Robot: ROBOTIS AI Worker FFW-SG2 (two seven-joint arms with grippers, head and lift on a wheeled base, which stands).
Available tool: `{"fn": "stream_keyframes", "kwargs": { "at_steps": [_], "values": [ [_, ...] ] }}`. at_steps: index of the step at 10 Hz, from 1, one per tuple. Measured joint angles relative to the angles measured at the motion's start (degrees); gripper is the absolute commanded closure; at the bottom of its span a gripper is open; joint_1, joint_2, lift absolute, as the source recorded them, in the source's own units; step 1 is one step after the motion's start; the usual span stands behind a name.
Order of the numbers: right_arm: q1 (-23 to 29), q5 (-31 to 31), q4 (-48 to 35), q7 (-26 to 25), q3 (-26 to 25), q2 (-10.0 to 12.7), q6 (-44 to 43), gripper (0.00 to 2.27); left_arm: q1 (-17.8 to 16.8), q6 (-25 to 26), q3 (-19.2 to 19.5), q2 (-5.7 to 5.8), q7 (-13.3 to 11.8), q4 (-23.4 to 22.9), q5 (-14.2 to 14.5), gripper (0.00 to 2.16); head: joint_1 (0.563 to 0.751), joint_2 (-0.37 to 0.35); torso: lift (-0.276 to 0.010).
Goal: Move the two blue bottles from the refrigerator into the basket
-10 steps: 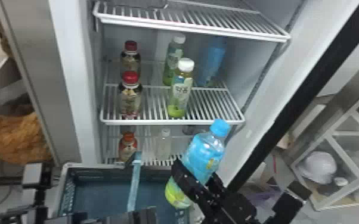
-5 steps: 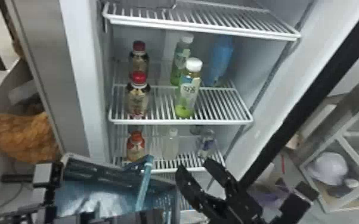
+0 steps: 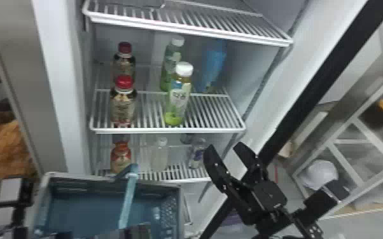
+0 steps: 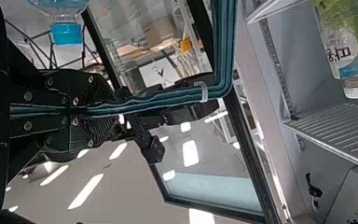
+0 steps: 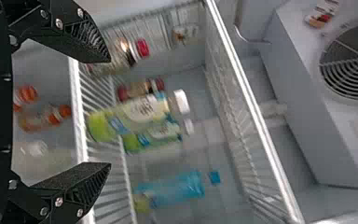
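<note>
A blue bottle point(image 3: 213, 66) stands at the back right of the refrigerator's middle shelf point(image 3: 168, 130); the right wrist view has this blue bottle point(image 5: 179, 189) beyond the fingers. My right gripper point(image 3: 226, 147) is open and holds nothing, right of the lower shelf and in front of it. Its fingers are wide apart in its wrist view, the gripper point(image 5: 109, 113) facing the shelves. My left gripper point(image 3: 130, 232) is shut on the handle of the teal basket point(image 3: 179, 203); the left wrist view has the gripper point(image 4: 93, 112) clamped on that handle. Another blue bottle point(image 4: 67, 33), with its cap, shows there beside the gripper.
Two green bottles, the front one point(image 3: 178, 95) nearest, stand left of the blue one, with red-capped bottles point(image 3: 123, 101) farther left. Below are an orange-capped bottle point(image 3: 121, 157) and clear ones point(image 3: 159, 154). An upper shelf point(image 3: 194, 28) overhangs; the door frame point(image 3: 315, 79) rises at right.
My right gripper has let go of the blue bottle it held at the basket's right side. Open now, it has moved up and slightly right, towards the shelves.
</note>
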Motion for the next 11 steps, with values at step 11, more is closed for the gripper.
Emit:
{"fn": "stream_keyframes", "kwargs": {
  "at_steps": [11],
  "values": [
    [-20.2,6.7,15.1,-6.0,-2.4,0.8,-3.0,0.24,-0.4,0.2,-0.9,0.18,0.1,0.0,0.0,1.17,0.695,-0.35,0.0]
  ]
}}
